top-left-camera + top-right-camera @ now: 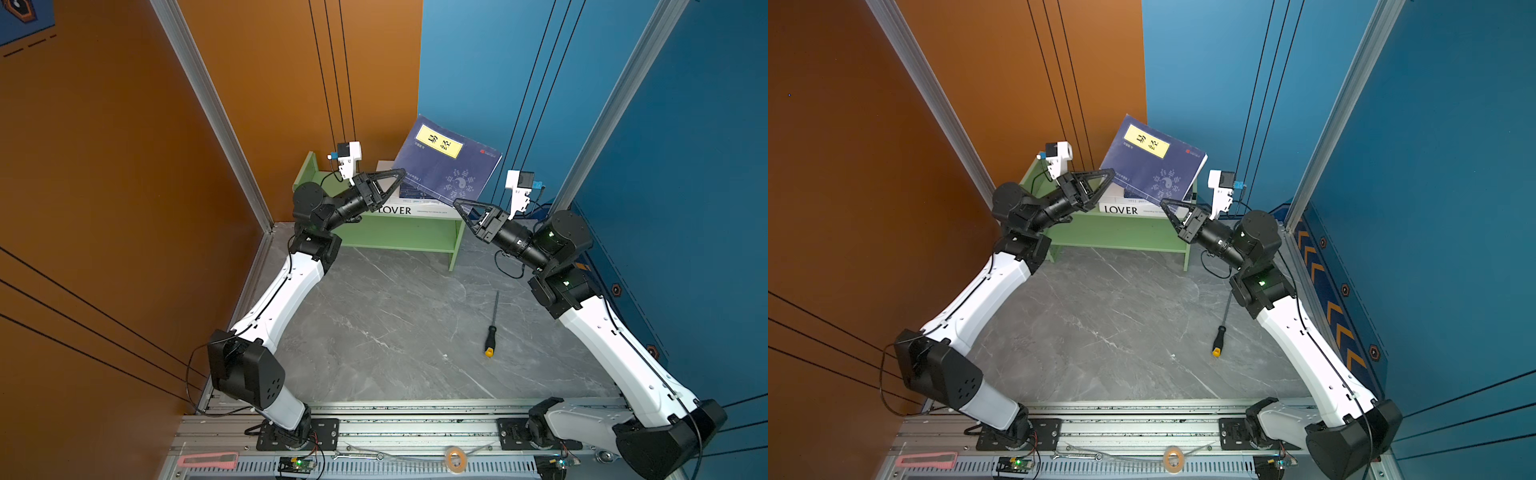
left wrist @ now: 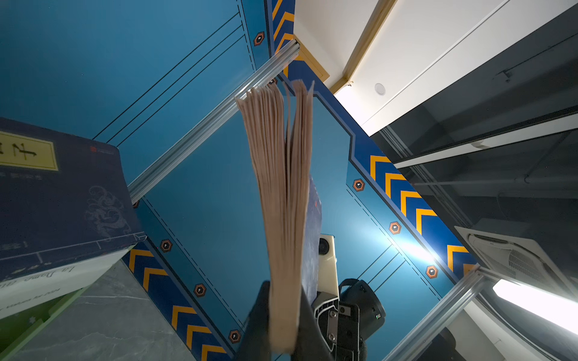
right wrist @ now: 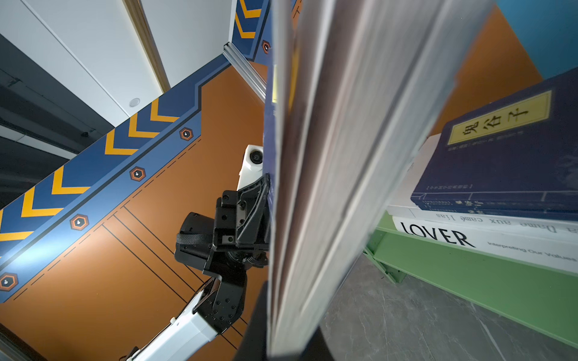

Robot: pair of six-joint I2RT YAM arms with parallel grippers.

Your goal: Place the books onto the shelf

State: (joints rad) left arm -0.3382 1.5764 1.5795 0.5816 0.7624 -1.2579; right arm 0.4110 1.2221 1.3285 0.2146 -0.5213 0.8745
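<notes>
A dark blue book (image 1: 449, 166) (image 1: 1154, 166) with a yellow title label hangs tilted above the green shelf (image 1: 399, 237) (image 1: 1121, 232). My left gripper (image 1: 401, 171) (image 1: 1111, 171) is shut on its left edge; in the left wrist view the page block (image 2: 281, 203) runs up from between the jaws (image 2: 283, 328). My right gripper (image 1: 457, 203) (image 1: 1163, 202) is shut on the book's lower corner, where the pages (image 3: 344, 156) fill the gap at the jaws (image 3: 291, 337). On the shelf lies a stack: a white "LOVER" book (image 1: 399, 210) (image 3: 469, 240) under another dark blue book (image 3: 500, 156) (image 2: 62, 193).
A screwdriver (image 1: 491, 332) (image 1: 1221, 332) with a black and yellow handle lies on the grey floor to the right. Orange wall panels stand close on the left and blue ones on the right. A metal rail (image 1: 395, 432) runs along the front edge.
</notes>
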